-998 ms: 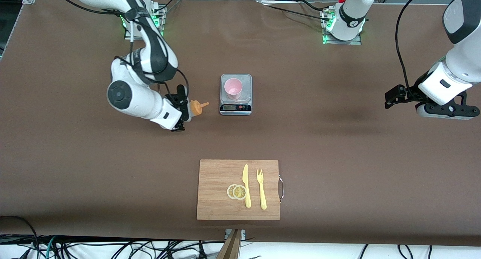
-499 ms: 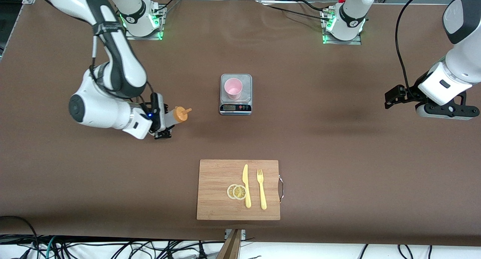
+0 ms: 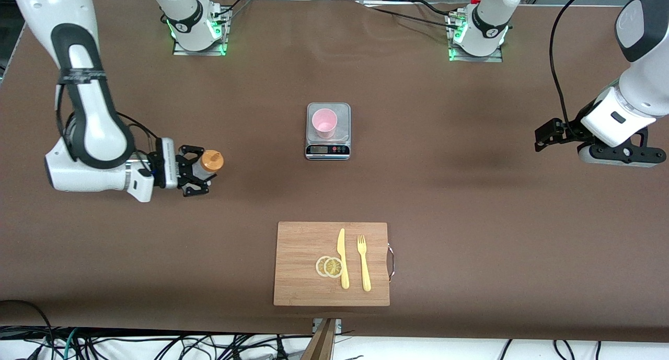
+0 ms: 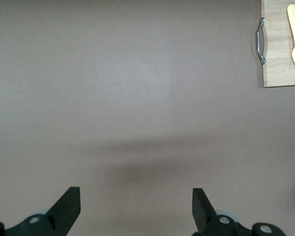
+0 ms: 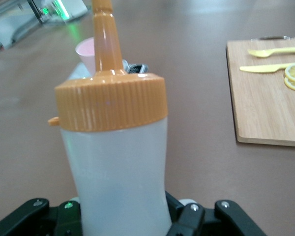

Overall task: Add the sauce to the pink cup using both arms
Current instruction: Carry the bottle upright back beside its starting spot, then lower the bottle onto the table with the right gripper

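My right gripper [image 3: 196, 171] is shut on the sauce [image 3: 209, 162], a whitish squeeze bottle with an orange cap [image 5: 110, 101]. It holds the bottle at a slant by the lower body [image 5: 118, 167], over the table toward the right arm's end. The pink cup [image 3: 324, 123] stands on a small scale [image 3: 327, 150] mid-table, well apart from the bottle. The cup's rim [image 5: 87, 50] peeks past the nozzle in the right wrist view. My left gripper [image 3: 622, 156] waits open over bare table at the left arm's end, with nothing between its fingers [image 4: 69, 204].
A wooden cutting board [image 3: 303, 245] lies nearer the front camera than the scale. It carries a yellow knife [image 3: 342, 258], a yellow fork [image 3: 363, 263] and two lemon slices [image 3: 329, 266]. Its metal handle [image 4: 259, 42] shows in the left wrist view.
The right arm has swung away from the scale toward its own end of the table, carrying the bottle. The bottle went from nozzle tipped toward the cup to less tipped. The left arm is still.
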Available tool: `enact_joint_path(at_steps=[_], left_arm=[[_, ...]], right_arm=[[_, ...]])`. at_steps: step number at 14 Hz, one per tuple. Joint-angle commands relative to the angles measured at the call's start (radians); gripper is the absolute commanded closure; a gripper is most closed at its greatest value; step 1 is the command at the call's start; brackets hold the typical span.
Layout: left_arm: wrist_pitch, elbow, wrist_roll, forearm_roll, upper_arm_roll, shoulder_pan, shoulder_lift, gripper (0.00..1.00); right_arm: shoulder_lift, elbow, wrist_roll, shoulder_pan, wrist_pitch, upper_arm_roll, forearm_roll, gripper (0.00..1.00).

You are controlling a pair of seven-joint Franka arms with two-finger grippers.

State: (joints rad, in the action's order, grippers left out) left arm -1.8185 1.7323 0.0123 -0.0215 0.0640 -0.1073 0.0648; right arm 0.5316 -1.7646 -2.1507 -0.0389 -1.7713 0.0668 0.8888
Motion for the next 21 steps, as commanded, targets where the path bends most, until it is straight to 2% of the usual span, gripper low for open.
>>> enact_joint_path(at_steps=[1,9,12,21], left_arm=[[0.002,-0.002,0.028,-0.020,0.002,0.005,0.000,0.00],[0.002,-0.002,0.028,-0.020,0.002,0.005,0.000,0.00],[0.002,-0.002,0.028,-0.020,0.002,0.005,0.000,0.00],[0.002,-0.002,0.028,-0.020,0.002,0.005,0.000,0.00]], right_arm=[[0.048,0.004,-0.101,0.091,0.134,-0.016,0.103,1.00],[0.189,0.000,-0.265,0.258,0.381,-0.016,0.127,1.00],[0.247,0.000,-0.310,0.286,0.418,-0.016,0.127,1.00],[0.304,-0.006,-0.336,0.295,0.438,-0.016,0.125,1.00]])
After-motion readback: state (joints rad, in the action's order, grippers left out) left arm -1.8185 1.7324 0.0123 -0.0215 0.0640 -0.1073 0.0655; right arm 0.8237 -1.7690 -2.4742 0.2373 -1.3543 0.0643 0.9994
